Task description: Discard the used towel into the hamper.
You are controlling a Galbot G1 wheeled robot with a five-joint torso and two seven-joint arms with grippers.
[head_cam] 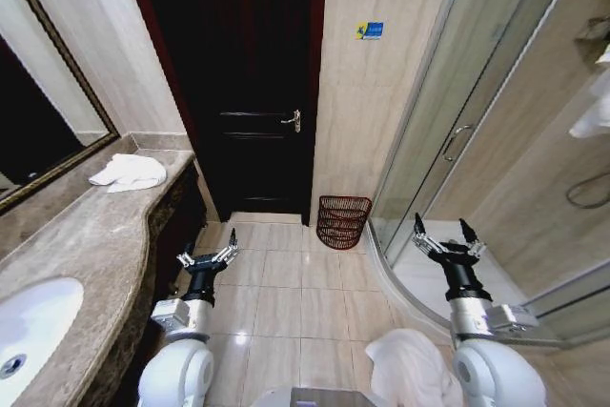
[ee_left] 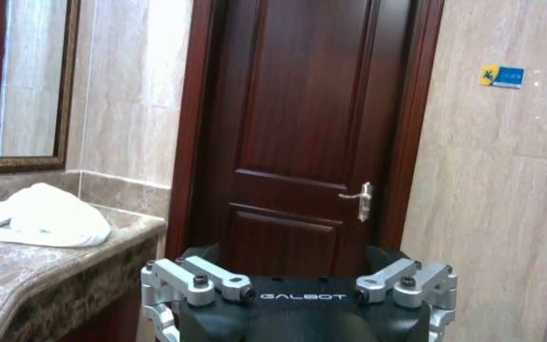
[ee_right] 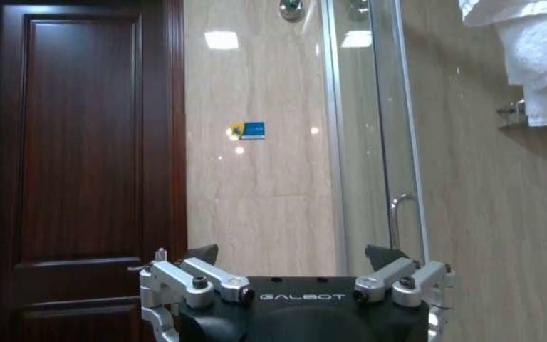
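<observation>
since the towel (head_cam: 129, 172) lies on the bench (head_cam: 86, 235) at upper left, my left gripper (head_cam: 207, 260), fingers apart, is nearer; right gripper (head_cam: 445, 235) also spread; hamper (head_cam: 343, 221) sits mid-frame.

— What sort of room?
— A bathroom. Beige stone walls (head_cam: 381, 111), pale glossy floor tiles (head_cam: 286, 302) with ceiling light glinting off them.
— And straight ahead?
— A dark wood door (head_cam: 253, 73) with a silver handle (head_cam: 294, 120). A small blue sticker (head_cam: 370, 30) sits on the wall just beside it.
— The sides?
— Left, a marble counter (head_cam: 86, 235) with a white sink (head_cam: 29, 326), under a framed mirror (head_cam: 38, 121). Right, a glass shower (head_cam: 477, 140).
</observation>
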